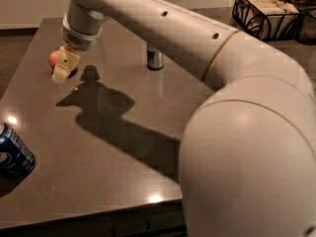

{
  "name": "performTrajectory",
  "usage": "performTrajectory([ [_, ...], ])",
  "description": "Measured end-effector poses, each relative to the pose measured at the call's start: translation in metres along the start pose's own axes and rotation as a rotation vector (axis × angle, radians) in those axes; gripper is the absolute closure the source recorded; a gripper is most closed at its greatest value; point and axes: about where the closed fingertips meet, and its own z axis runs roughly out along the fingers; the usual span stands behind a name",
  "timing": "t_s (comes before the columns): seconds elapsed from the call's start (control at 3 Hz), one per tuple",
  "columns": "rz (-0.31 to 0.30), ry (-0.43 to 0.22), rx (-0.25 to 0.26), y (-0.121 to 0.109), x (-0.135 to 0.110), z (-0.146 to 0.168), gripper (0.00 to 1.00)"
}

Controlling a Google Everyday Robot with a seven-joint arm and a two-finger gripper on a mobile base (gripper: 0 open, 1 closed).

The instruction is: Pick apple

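The apple (53, 59) is a small orange-red fruit on the dark table (123, 147) at the far left; only its left edge shows. My gripper (63, 69) hangs from the big white arm directly in front of the apple and covers most of it. Its cream-coloured fingers (65, 63) point down towards the table beside the fruit.
A slim silver can (155, 59) stands behind the arm near the table's middle back. A dark blue soda can (14, 154) stands at the left front edge. A black wire basket (266, 11) sits at the back right. The arm's shadow falls across the middle.
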Motion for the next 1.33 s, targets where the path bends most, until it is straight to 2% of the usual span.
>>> performTrajectory([
  [0.67, 0.011, 0.047, -0.020, -0.021, -0.008, 0.044, 0.00],
  [1.33, 0.012, 0.042, -0.054, -0.028, -0.028, 0.063, 0.01],
])
